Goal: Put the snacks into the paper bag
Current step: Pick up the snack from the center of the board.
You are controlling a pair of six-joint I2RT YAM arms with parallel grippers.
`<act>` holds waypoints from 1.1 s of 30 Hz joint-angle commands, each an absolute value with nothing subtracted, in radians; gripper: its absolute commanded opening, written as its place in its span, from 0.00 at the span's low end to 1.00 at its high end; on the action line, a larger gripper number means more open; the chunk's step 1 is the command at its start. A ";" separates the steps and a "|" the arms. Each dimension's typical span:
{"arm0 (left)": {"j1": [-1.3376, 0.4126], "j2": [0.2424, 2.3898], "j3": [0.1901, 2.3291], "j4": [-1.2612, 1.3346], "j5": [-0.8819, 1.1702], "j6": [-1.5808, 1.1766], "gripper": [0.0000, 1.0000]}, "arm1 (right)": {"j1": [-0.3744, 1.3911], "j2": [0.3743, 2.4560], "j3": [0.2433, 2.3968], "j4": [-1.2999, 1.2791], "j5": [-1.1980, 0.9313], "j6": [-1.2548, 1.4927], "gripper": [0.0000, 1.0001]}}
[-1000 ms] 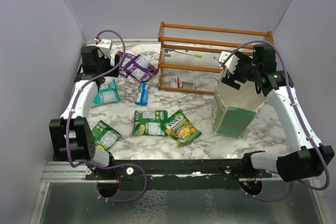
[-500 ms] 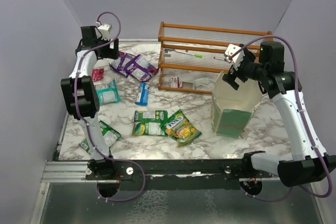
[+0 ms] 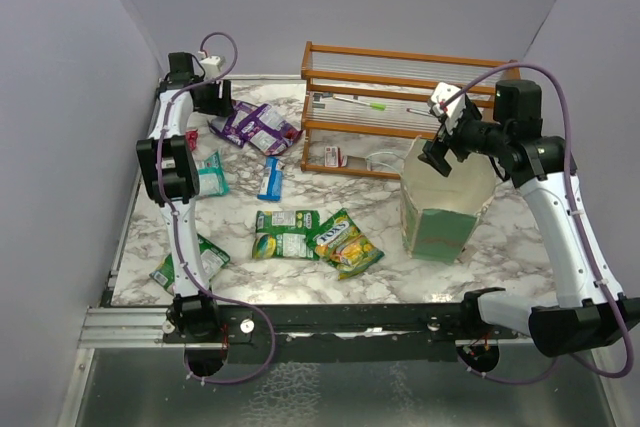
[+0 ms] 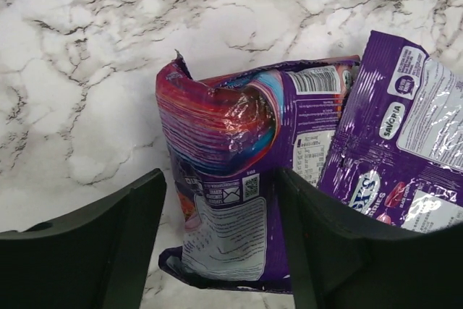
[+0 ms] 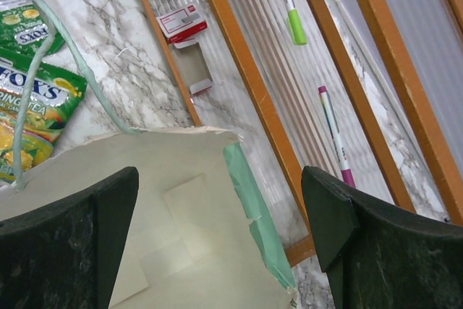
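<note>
Purple snack packet (image 4: 235, 150), flat on the marble surface (image 4: 87, 70) at its far left corner, lies directly under the left end effector (image 4: 219, 186). The jaws stand apart and straddle the packet; a firm pinch is not evident. The packet's long axis runs away from the wrist, so the jaws would close across its short width. A second purple packet (image 4: 394, 150) overlaps its right edge and could be dragged along. The paper bag (image 3: 440, 212) stands upright, well apart to the right, in front of the wooden rack (image 3: 400, 57). The right end effector (image 3: 440, 152) hovers over the bag's mouth, jaws wide and holding nothing. The left arm is much nearer this packet.
</note>
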State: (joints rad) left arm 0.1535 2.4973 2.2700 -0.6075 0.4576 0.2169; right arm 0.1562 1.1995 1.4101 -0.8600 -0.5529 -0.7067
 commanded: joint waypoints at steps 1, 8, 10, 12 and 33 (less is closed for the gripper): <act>0.160 2.495 2.259 -0.615 0.528 0.225 0.59 | 0.163 1.180 1.388 -0.857 -0.588 -0.668 0.95; 0.159 2.476 2.227 -0.613 0.570 0.230 0.37 | 0.163 1.178 1.401 -0.842 -0.620 -0.643 0.95; 0.160 2.466 2.224 -0.612 0.574 0.234 0.28 | 0.164 1.177 1.384 -0.830 -0.640 -0.638 0.95; 0.159 2.457 2.228 -0.617 0.574 0.237 0.19 | 0.164 1.176 1.366 -0.814 -0.654 -0.622 0.95; 0.158 1.935 2.075 -0.652 0.597 0.284 0.00 | 0.165 1.152 1.394 -0.589 -0.790 -0.323 0.94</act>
State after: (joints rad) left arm 0.1551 2.1017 2.1109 -0.6640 0.5232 0.2882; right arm 0.1581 1.1339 1.3724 -0.6762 -0.7063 -0.4168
